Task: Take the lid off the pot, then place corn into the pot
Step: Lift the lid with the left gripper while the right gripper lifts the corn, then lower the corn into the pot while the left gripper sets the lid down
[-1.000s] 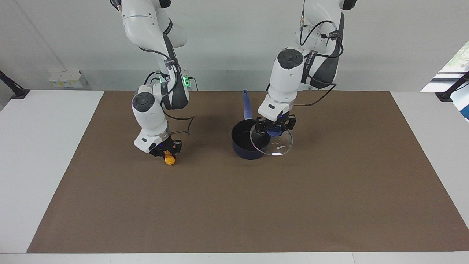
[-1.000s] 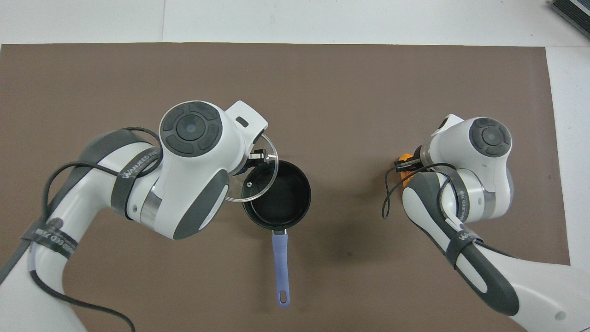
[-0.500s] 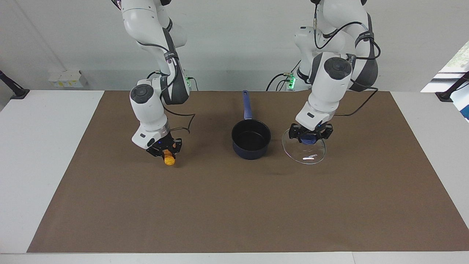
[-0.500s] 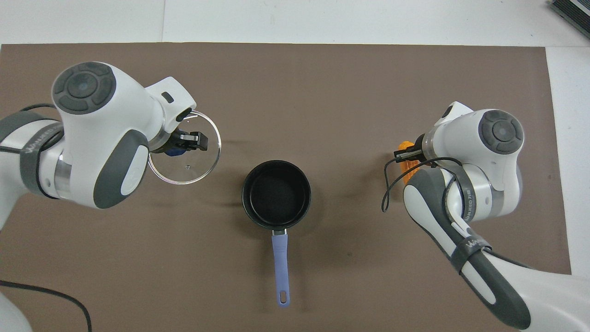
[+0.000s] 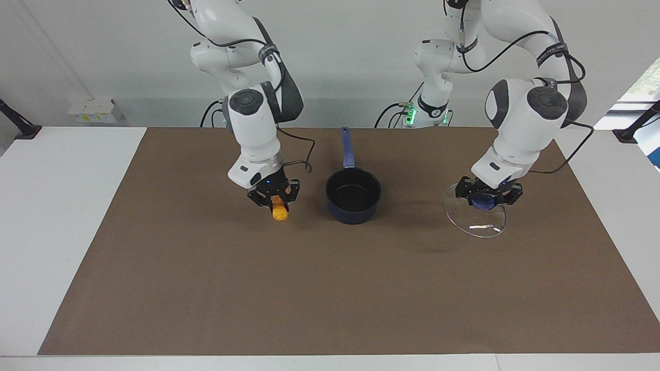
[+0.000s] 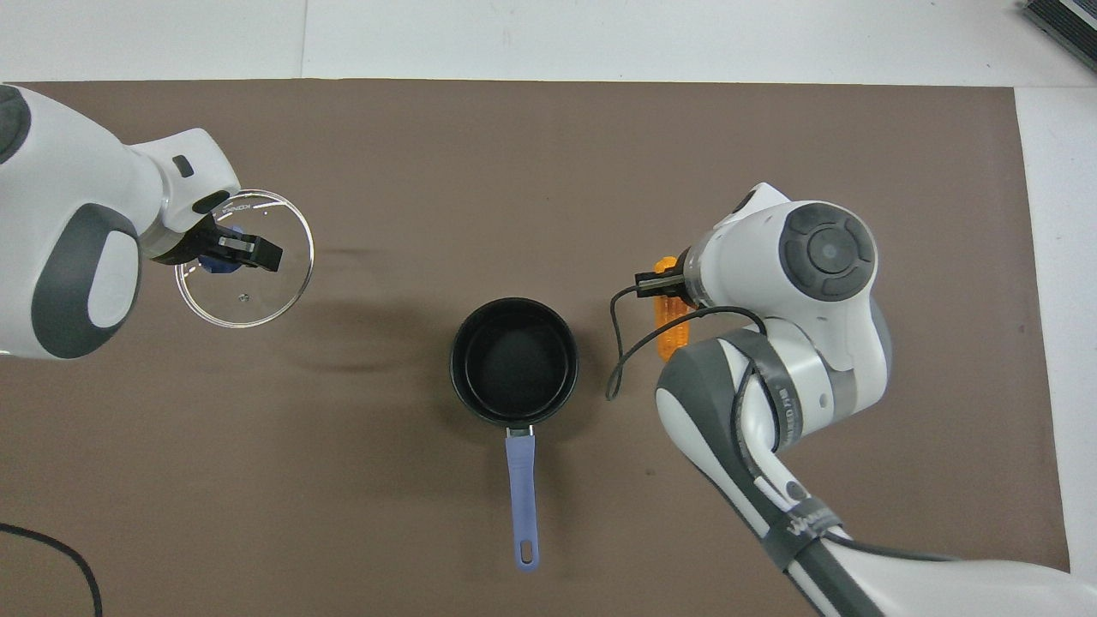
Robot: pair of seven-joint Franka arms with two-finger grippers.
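Facing view: the pot (image 5: 353, 196) stands open mid-mat, its handle toward the robots. Since a second ago the lid (image 5: 475, 216) has swung well clear of it; the left gripper (image 5: 488, 198), clamped on the blue knob, holds it tilted over the mat toward the left arm's end. The corn (image 5: 279, 211) has come off the mat, held roughly level in the closed right gripper (image 5: 274, 198), now just beside the pot. Lid step looks done; carrying the corn over the pot and releasing remains.
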